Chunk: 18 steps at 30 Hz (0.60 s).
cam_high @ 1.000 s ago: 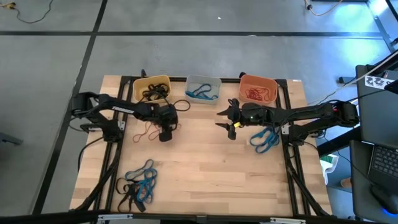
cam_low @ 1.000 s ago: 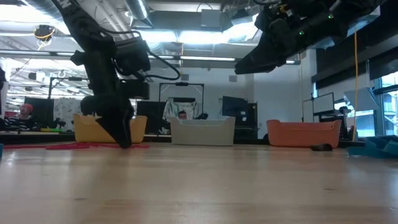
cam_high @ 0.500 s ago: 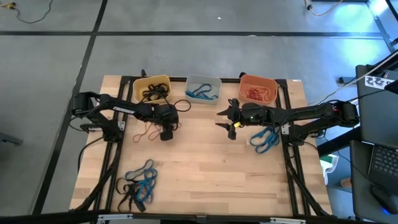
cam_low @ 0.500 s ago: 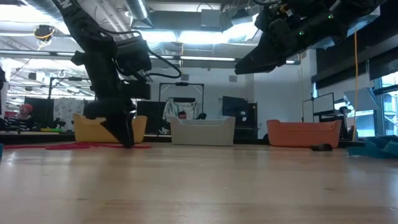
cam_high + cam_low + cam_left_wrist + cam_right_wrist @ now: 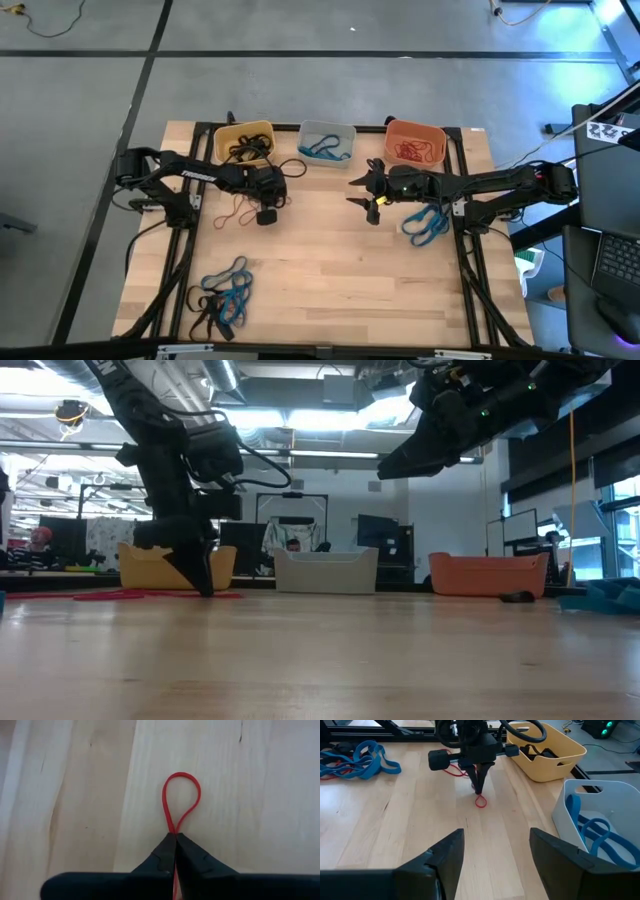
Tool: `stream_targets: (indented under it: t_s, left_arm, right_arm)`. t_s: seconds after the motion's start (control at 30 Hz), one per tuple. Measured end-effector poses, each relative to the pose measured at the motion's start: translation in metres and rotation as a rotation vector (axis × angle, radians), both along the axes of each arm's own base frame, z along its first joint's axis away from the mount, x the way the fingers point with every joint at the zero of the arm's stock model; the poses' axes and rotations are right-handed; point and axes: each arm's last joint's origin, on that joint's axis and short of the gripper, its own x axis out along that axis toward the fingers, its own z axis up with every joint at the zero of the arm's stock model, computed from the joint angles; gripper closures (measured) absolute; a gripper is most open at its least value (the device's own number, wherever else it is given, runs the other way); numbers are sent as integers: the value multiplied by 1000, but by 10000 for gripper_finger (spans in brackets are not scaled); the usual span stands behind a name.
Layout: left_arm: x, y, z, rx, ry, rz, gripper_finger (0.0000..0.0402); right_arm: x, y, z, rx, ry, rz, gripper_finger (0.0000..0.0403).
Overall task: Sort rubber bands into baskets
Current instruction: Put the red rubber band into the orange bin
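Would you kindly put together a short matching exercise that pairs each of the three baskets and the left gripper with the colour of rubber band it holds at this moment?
Things:
1. yellow basket
2. pale grey basket
3. orange basket
4. left gripper

Holds:
A. blue rubber bands
B. one red rubber band, pinched between the fingertips
C. black rubber bands
D. red-orange rubber bands

Pairs: 1-C, 2-A, 3-D, 4-B

Wooden table (image 5: 330,260); monitors (image 5: 380,538) behind; grey floor (image 5: 300,80).
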Motion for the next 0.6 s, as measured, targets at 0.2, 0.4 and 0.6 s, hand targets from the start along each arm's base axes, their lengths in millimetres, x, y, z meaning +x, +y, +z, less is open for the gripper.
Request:
stream_targets:
  t_s: [0.2,0.4,0.6]
  left_arm:
    - [1,-1,2,-14,-24,-7,400]
    - [12,-5,32,-3,-159,-37,400]
    - [18,-14,70,44,-312,-87,401]
  right_arm:
    - [0,0,0,0,0,0,178]
    - [0,0,0,0,-1,1,178]
    - [0,0,0,-8,-1,7,178]
